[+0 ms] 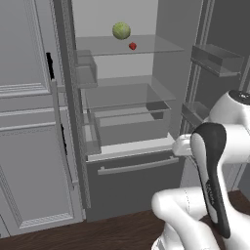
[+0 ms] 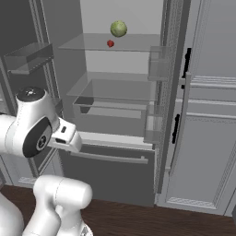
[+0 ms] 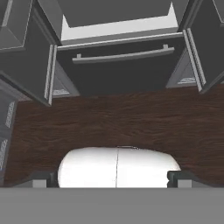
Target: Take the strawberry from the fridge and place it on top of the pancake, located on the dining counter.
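Note:
The fridge point(image 1: 132, 180) stands open in front of me, both doors swung wide. The strawberry point(image 1: 132, 46) point(image 2: 110, 44), tiny and bright red, sits on the upper glass shelf just below and beside a pale green cabbage point(image 1: 121, 30) point(image 2: 118, 28). My gripper point(image 3: 113, 179) points down at the floor before the fridge's bottom drawer point(image 3: 118, 57), far below the strawberry. Its fingertips point(image 3: 43, 179) stand wide apart, open with nothing between them. The pancake and the dining counter are out of view.
Light grey panelled cabinets point(image 1: 29, 146) point(image 2: 203, 138) flank the fridge. Door bins point(image 1: 217, 57) point(image 2: 27, 55) jut from the open doors. A clear crisper drawer point(image 1: 129, 119) sits under the lower shelf. Dark wooden floor point(image 3: 113, 118) lies in front.

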{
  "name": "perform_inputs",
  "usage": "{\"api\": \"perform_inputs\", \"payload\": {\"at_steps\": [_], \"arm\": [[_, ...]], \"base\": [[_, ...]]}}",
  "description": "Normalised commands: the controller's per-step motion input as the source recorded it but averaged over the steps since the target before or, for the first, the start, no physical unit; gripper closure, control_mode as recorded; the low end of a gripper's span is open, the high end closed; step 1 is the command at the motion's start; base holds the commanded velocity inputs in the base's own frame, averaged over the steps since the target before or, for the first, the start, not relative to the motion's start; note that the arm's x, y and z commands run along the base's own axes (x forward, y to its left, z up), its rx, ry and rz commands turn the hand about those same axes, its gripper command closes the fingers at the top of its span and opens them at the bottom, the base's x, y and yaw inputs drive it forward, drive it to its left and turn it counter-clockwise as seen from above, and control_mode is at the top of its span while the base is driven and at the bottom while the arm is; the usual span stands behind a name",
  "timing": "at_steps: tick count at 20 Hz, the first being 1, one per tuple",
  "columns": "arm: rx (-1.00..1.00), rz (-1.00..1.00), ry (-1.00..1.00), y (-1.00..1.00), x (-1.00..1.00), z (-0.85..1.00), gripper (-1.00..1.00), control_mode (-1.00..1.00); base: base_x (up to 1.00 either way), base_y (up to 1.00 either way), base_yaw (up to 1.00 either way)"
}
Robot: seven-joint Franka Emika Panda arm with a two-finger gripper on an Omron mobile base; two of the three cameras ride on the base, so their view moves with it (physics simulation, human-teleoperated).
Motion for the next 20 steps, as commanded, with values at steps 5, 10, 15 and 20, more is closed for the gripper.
{"api": "perform_inputs", "payload": {"at_steps": [5,10,15,20], "arm": [[-0.12,0.0,0.09,0.04,0.0,-0.15,-1.0,-1.0],[-0.1,0.01,0.03,-0.1,0.01,-0.12,-1.0,-1.0],[0.0,0.09,0.02,0.0,0.0,-0.14,-1.0,-1.0],[0.0,0.0,0.0,0.0,0.0,-0.02,-1.0,-1.0]], "base": [[0.0,0.0,0.0],[0.0,0.0,0.0],[0.0,0.0,0.0],[0.0,0.0,0.0]]}}
